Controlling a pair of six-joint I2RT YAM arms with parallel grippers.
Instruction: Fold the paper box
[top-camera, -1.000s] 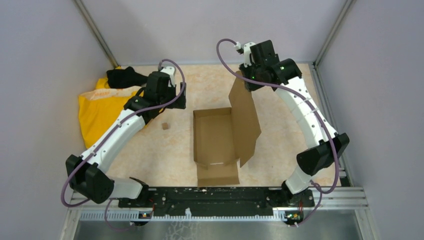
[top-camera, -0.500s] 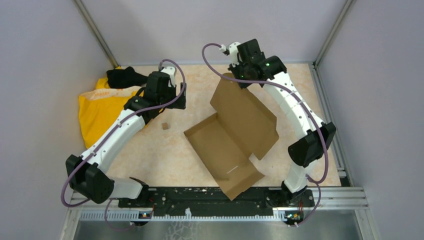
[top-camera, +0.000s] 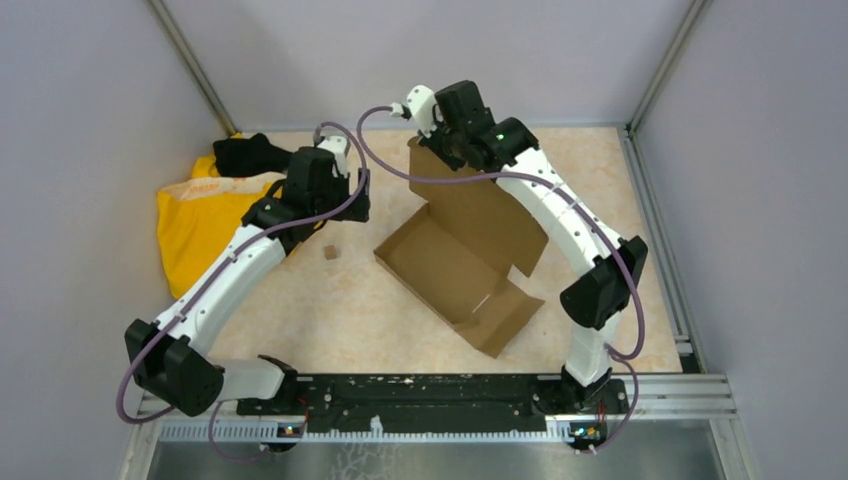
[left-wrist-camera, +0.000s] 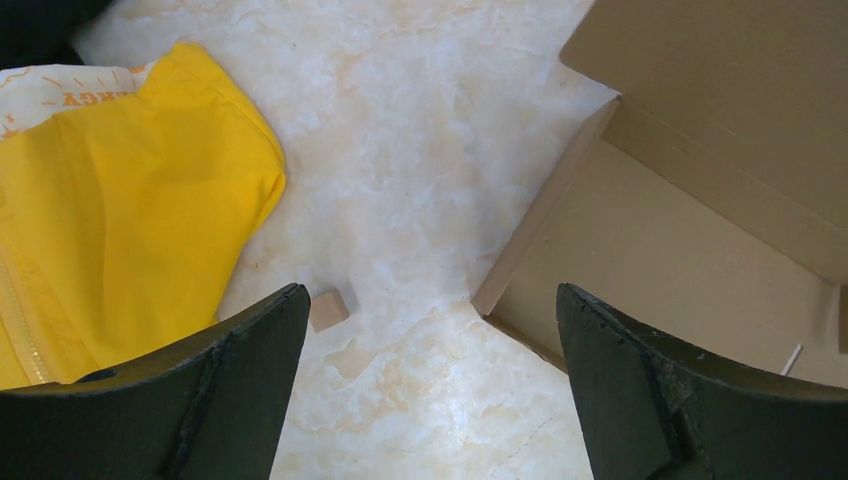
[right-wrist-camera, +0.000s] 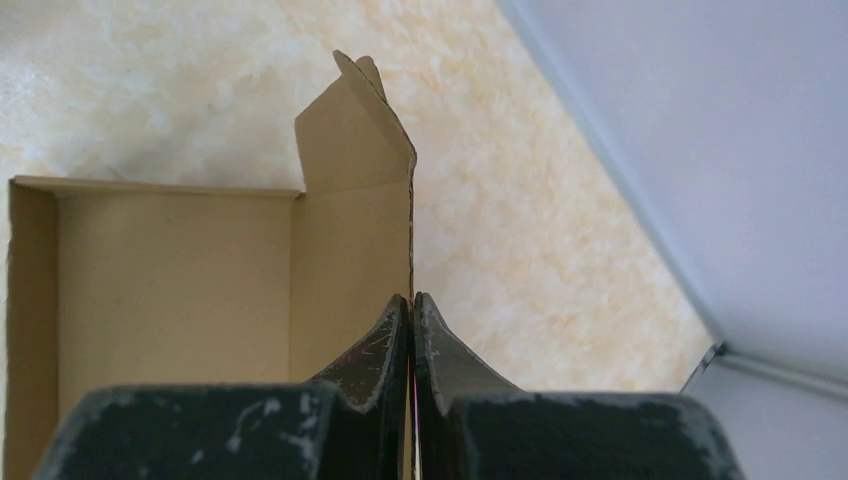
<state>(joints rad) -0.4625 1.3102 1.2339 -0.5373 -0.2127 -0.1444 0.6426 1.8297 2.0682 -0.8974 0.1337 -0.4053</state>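
Pale marbled tabletop (top-camera: 330, 310), grey walls around. Right jaws are pinched tight on the top edge of the raised lid of the paper box (top-camera: 455, 265), which sits askew at mid-tabletop. Left jaws hang spread and empty just beside its left corner. By my reading the tray walls stand, apparently creased, while the lid is open and the near flap lies flat, so closing and tucking remain. Count: one box, one cardboard scrap (top-camera: 329, 252), one yellow cloth (top-camera: 190, 225).

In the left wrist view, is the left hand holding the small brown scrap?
No, the left hand is open and empty, and the scrap lies loose on the table.
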